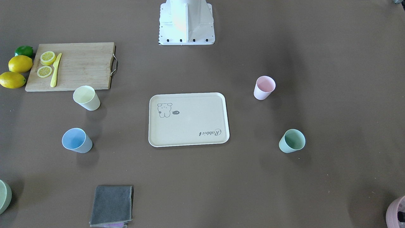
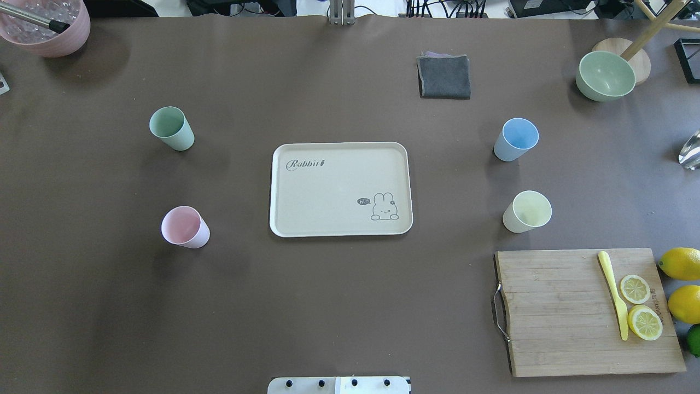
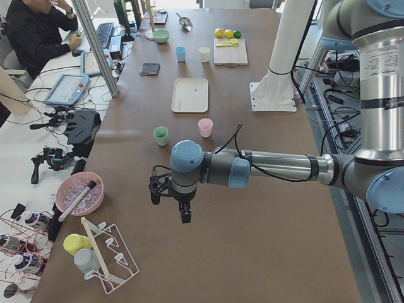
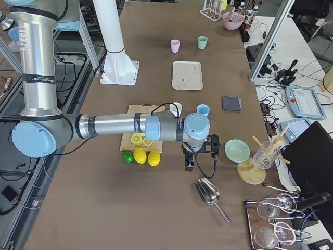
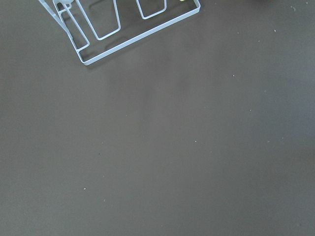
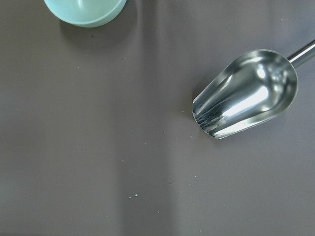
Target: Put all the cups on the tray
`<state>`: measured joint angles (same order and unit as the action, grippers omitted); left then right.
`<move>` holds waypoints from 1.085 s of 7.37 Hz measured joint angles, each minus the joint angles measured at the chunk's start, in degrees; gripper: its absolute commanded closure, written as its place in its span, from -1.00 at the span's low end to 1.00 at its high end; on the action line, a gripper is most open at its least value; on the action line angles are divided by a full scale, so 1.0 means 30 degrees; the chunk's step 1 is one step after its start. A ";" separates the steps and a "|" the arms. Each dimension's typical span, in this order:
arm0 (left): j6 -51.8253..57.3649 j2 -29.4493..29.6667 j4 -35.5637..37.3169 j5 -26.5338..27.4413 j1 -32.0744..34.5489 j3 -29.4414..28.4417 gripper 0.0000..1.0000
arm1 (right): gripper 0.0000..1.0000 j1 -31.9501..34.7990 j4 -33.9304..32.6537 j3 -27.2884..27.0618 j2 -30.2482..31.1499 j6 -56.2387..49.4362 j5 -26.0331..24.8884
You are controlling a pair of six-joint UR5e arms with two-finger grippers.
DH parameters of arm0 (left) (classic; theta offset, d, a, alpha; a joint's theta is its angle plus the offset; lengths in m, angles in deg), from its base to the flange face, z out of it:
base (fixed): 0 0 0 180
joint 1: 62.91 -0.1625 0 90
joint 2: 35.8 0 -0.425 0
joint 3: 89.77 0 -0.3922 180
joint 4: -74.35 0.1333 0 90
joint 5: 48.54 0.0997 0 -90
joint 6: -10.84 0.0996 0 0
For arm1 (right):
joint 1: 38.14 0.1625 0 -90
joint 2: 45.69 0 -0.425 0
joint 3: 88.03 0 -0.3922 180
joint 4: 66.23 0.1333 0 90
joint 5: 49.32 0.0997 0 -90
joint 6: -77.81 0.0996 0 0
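Across the table, front-facing view: the tray lies central. Round it stand the yellow cup at 10 o'clock, blue cup at 8, pink cup at 2 and mint cup at 4 — all upright, well apart from the tray.

Overhead view: cutting board at 4 o'clock of the tray.

Side views: left gripper and right gripper hang above opposite table ends — their jaws stand wide open.

Left wrist view: wire rack at 11 o'clock.

Right wrist view: metal scoop at 2 o'clock, green bowl at 11.
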<state>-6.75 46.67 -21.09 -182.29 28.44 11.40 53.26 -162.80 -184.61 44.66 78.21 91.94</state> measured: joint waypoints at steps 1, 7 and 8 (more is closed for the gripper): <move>0.0002 0.0129 -0.0021 0.0024 -0.0004 0.0024 -0.95 | -1.00 0.0054 -0.0005 -0.0005 0.0081 0.0008 -0.0004; -0.0070 0.0459 0.0005 0.0104 -0.0051 -0.0142 -0.95 | -1.00 0.0175 0.0022 -0.0185 0.0192 -0.0027 0.0022; -0.0102 0.0459 -0.0001 0.0107 -0.0061 -0.0162 -0.95 | -1.00 0.0177 0.0023 -0.0191 0.0146 -0.0028 0.0023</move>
<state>-7.05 48.05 -21.09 -181.97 28.26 10.92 53.79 -162.73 -185.19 45.10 78.13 92.01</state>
